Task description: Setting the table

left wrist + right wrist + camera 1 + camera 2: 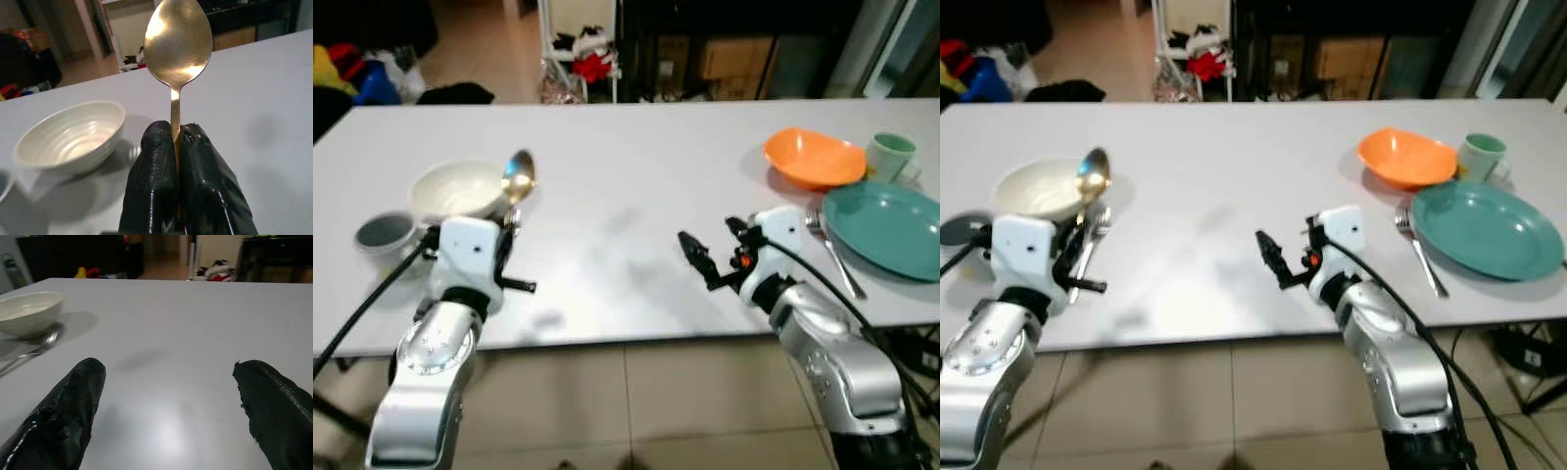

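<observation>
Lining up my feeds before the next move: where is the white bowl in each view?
Left eye: bowl far left, beside the left gripper holding the spoon.
Right eye: bowl far left.
Left wrist: bowl beside the fingers.
Right wrist: bowl across the table, fork before it.
Shared landmark: the bowl's shadow.
</observation>
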